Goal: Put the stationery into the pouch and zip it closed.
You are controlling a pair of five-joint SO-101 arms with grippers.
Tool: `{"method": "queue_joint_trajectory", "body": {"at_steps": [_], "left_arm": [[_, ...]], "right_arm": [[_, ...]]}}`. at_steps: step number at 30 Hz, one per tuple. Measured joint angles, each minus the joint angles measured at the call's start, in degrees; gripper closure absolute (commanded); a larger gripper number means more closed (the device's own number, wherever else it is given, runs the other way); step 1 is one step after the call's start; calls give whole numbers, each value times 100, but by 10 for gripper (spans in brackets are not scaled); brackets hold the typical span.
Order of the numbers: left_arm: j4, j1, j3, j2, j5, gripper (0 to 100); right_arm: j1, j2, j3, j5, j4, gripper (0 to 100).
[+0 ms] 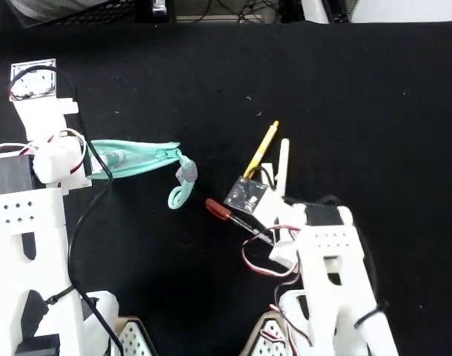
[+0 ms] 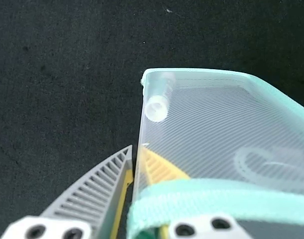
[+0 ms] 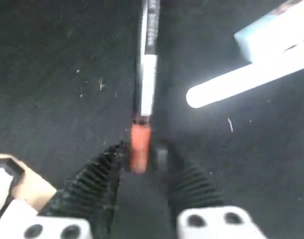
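Pouch (image 1: 133, 158) first, from up high: it stretches out from the left gripper (image 1: 90, 165) toward the middle of the bench (image 1: 359, 89). The red-capped pen (image 1: 220, 211) lies slantwise right by the right arm (image 1: 326, 245), plainly the nearer arm, with a yellow pen (image 1: 261, 148) and a white stick (image 1: 283, 157) just beyond. Over to the left wrist: that gripper is clamped on the pouch's edge, and a small white round piece (image 2: 157, 107) shows through the clear wall. Now the right wrist: the right gripper (image 3: 142, 159) is parted, straddling the pen's red end. The pen's long axis runs straight away, in line with the reach. A sliver of gap shows on one side, so, by my read, not pinched yet.
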Motion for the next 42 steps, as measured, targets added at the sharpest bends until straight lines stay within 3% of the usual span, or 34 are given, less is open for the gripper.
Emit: {"method": "queue_joint_trajectory", "body": {"at_steps": [6,13,16,27,34,37,40,42], "left_arm": [[0,0,0,0,0,970],[0,0,0,0,0,970],[0,0,0,0,0,970],[0,0,0,0,0,970],[0,0,0,0,9,970],[0,0,0,0,18,970],[0,0,0,0,18,970],[0,0,0,0,18,970]], "right_arm": [[-360,-615,0,0,105,782],[-2198,-651,35,-1723,-651,748],[-2611,-308,35,-2277,-1257,717],[-2620,1908,-545,-2567,-2585,715],[-2611,2760,-695,-2576,-3525,768],[-2611,2927,-712,-2470,-3745,841],[-2611,2971,-712,-2215,-3771,994],[-2602,2989,-712,-2145,-3789,983]]}}
